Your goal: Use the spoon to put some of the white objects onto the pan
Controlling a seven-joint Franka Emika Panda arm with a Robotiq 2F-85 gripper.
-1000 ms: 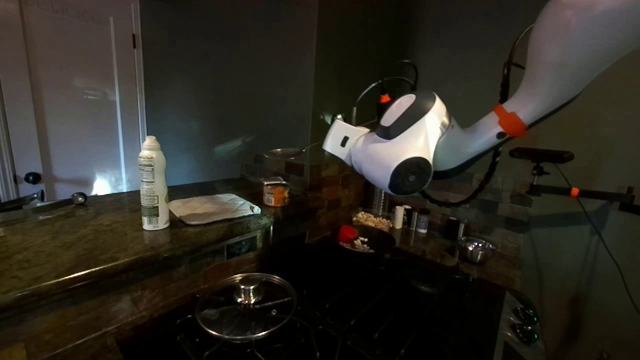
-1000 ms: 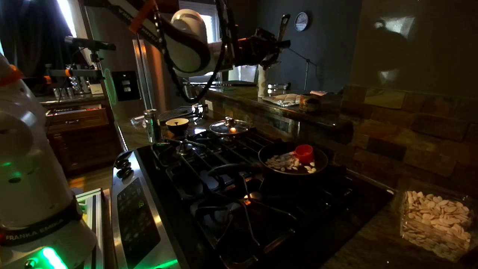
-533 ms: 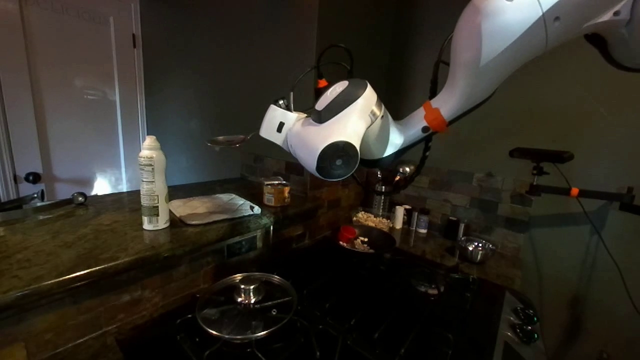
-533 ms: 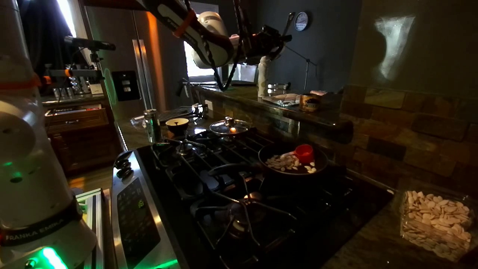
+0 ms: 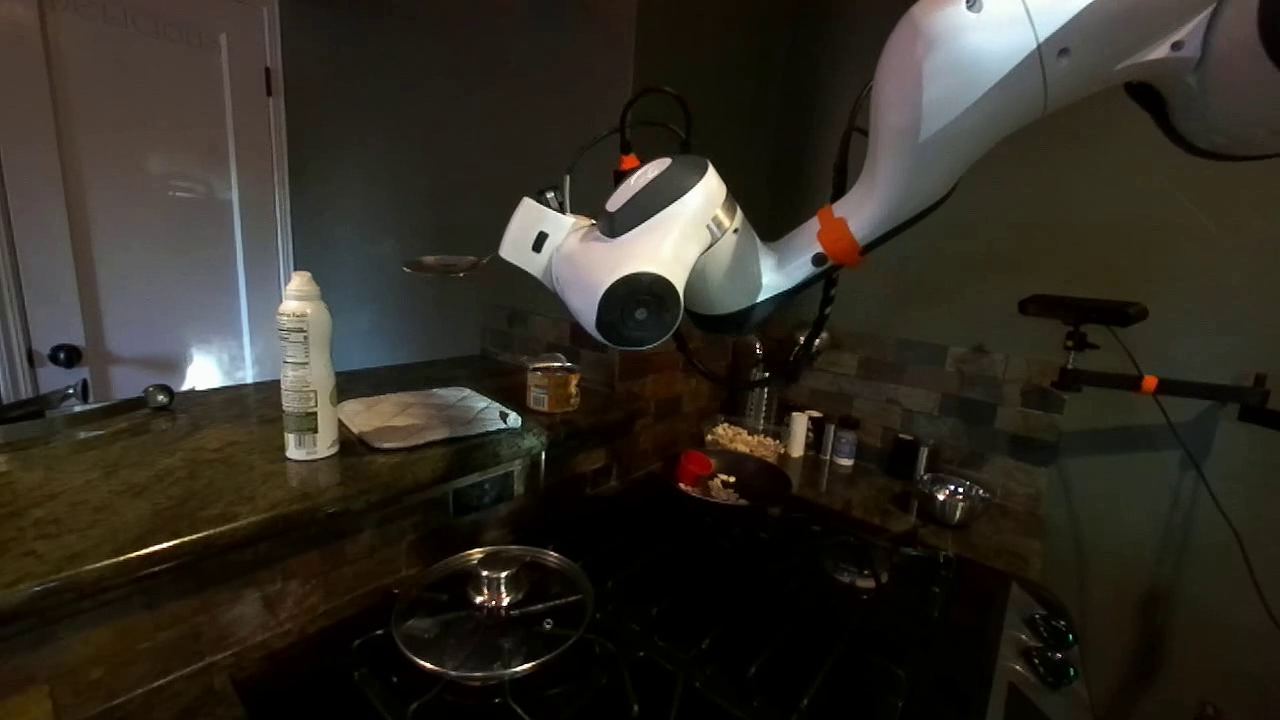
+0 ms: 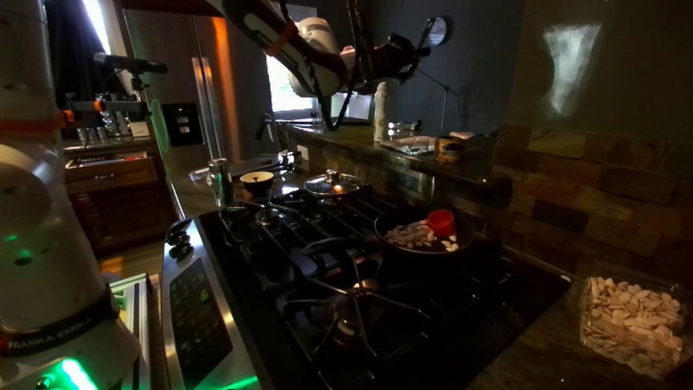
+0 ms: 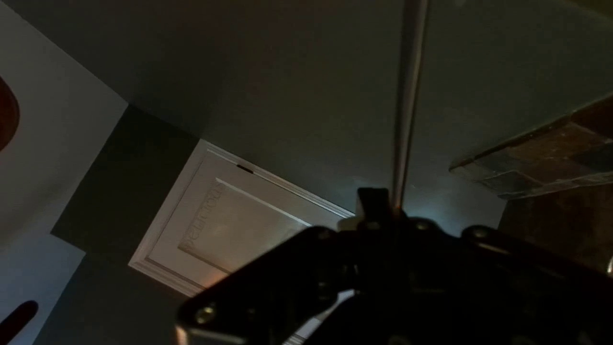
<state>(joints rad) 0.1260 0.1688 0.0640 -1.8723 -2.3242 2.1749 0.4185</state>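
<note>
Pincer (image 7: pixel 393 211) clenched on the spoon (image 7: pixel 408 103) by its handle; in an exterior view the bowl (image 5: pixel 443 265) sits abt level, prob. so a load won't slide off. Load: can't tell. Below pincer, on the raised ledge (image 5: pixel 130 495): white bottle (image 5: pixel 308 380) upright, pale rect. tray (image 5: pixel 430 418) flat beside it (quilted-looking, maybe the task's pan), then a can (image 5: pixel 552 387). Bottle's the tall snag; air over tray looks open, but ledge's edge drops to the cooktop (image 6: pixel 455 317), so spills may land there. Well below pincer: dark skillet (image 6: pixel 466 232) w/ white objs (image 6: pixel 409 235) & red cup (image 6: pixel 442 223), could be the pan too. Also well apart: clear box (image 6: pixel 617 349) of similar pieces, prob. the supply.
</note>
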